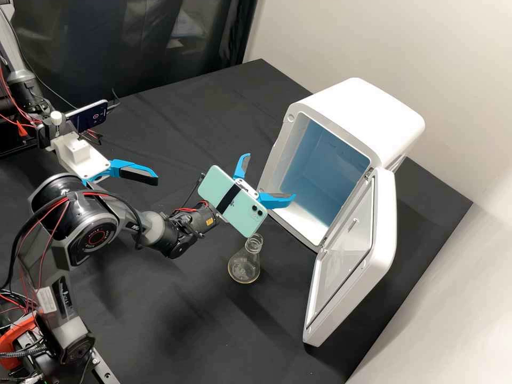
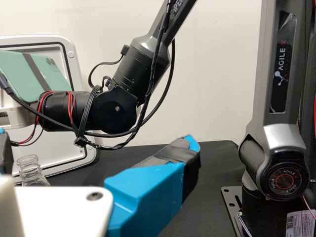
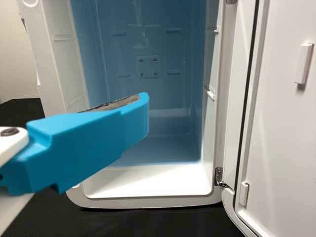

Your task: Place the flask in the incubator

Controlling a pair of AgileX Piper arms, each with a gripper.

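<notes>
A clear glass flask point(image 1: 245, 261) stands upright on the black bench point(image 1: 176, 314), just in front of the open white incubator point(image 1: 368, 114). Its neck also shows in the left wrist view as the flask point(image 2: 29, 168). The incubator's blue chamber point(image 3: 148, 79) holds nothing, and its door point(image 1: 352, 250) hangs open to the right. My right gripper point(image 1: 269, 178) is open, hovering above the flask at the chamber's mouth with nothing held; one finger point(image 3: 89, 138) points into the chamber. My left gripper point(image 1: 133, 170) is open and holds nothing, well to the left of the flask; one of its fingers point(image 2: 163, 182) is visible.
A mint-green phone point(image 1: 234, 200) is strapped to the right arm's wrist. The right arm's dark base point(image 1: 64, 234) stands at the bench's front left. Another arm base point(image 2: 281, 173) rises beside the left gripper. The open door point(image 3: 276, 123) stands close beside the right gripper.
</notes>
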